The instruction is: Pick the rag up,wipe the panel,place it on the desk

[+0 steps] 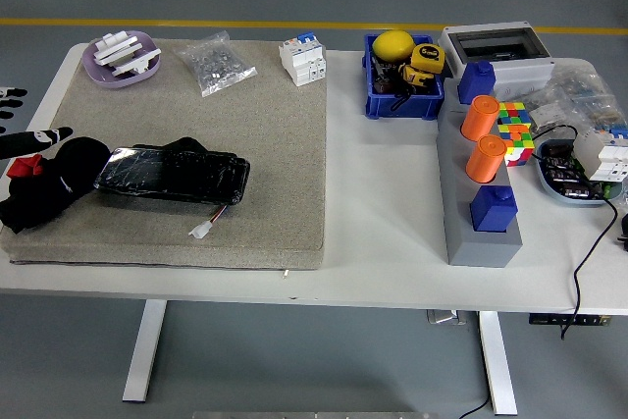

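The black rag [47, 188] lies bunched on the grey mat [265, 144] at its left end, with a small red patch on its left side. The panel [173, 176] is a glossy black slab lying flat just right of the rag and touching it, with more black cloth behind its far edge. A white plug on wires [201, 231] trails from its front. My left hand [22, 130] comes in at the left edge. Its black-tipped fingers [55, 131] are spread just above and left of the rag, holding nothing. My right arm is out of view.
On the mat's far edge are a purple dish [122, 58], a bag of screws [216, 63] and a white breaker [302, 59]. To the right stand a blue bin [403, 74], a grey box [491, 46], a grey block with orange cylinders [479, 193] and a colour cube [515, 130].
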### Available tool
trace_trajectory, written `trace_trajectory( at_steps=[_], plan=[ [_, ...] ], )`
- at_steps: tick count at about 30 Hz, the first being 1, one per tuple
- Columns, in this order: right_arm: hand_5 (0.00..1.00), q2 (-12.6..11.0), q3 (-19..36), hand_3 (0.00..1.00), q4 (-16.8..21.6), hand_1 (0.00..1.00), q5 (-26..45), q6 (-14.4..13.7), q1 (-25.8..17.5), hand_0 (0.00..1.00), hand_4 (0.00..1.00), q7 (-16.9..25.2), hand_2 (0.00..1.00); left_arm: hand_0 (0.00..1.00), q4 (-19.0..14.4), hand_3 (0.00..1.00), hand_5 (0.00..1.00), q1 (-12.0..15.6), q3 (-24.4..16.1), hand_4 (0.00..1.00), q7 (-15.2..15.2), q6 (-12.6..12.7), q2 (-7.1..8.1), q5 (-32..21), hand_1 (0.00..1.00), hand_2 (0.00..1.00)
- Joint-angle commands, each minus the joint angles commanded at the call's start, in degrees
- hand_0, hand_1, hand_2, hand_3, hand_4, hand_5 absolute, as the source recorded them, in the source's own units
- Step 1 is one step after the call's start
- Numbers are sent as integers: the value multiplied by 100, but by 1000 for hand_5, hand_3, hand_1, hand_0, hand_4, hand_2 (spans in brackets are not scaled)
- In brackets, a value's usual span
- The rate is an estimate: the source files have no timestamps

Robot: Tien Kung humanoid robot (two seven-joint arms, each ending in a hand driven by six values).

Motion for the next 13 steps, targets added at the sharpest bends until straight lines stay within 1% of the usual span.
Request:
trace_trajectory(
  at_steps=[13],
  plan=[
    [620,28,47,630,4,550,-8,-8,2,740,998,9,662,699,70,795,363,-29,93,998,-40,4,-2,-59,788,804]
  ],
)
